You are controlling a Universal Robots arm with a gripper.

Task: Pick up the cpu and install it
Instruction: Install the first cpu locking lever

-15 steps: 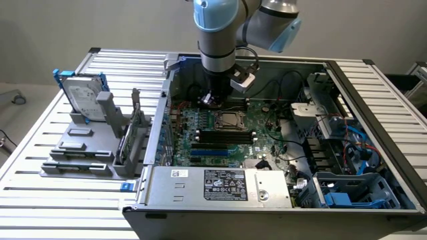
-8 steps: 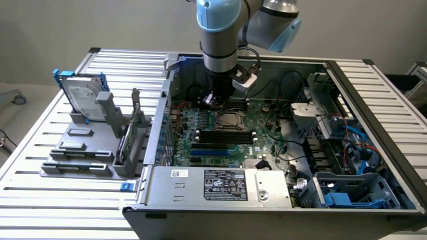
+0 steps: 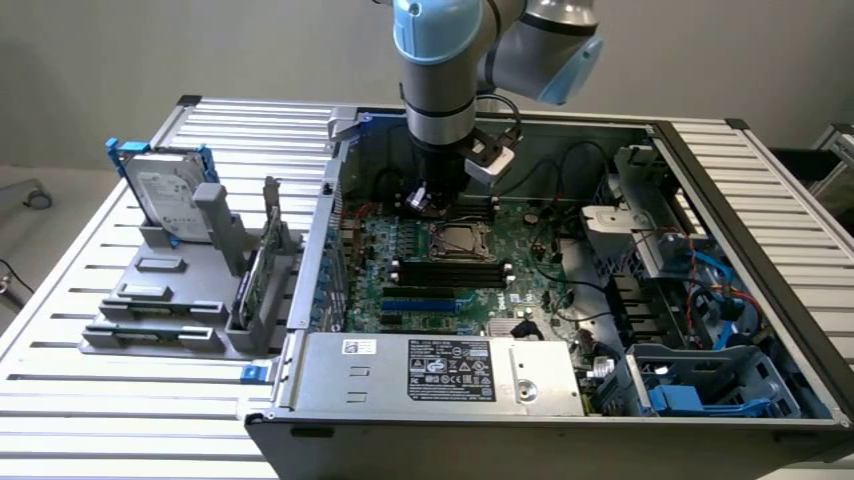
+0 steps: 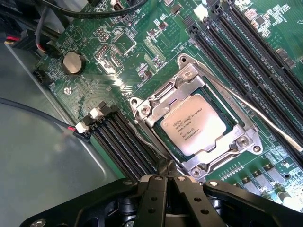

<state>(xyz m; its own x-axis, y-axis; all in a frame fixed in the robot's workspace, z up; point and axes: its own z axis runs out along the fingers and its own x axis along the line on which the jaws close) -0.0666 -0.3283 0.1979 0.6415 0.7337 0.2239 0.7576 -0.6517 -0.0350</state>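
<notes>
The square, pale silver cpu (image 4: 193, 124), printed with dark text, is lying in its socket (image 4: 152, 109); the gripper (image 4: 166, 176) is hovering nearby, jaws together and empty.

Exterior view set high, apart from my arm (image 3: 441, 60), looking down at an angle over the whole open computer case (image 3: 754, 205) on the slatted table (image 3: 80, 400), my wrist view close above the motherboard (image 4: 128, 61), facing down past my gripper (image 4: 166, 178), both views sharing the socket (image 3: 461, 241) (image 4: 143, 109).
</notes>
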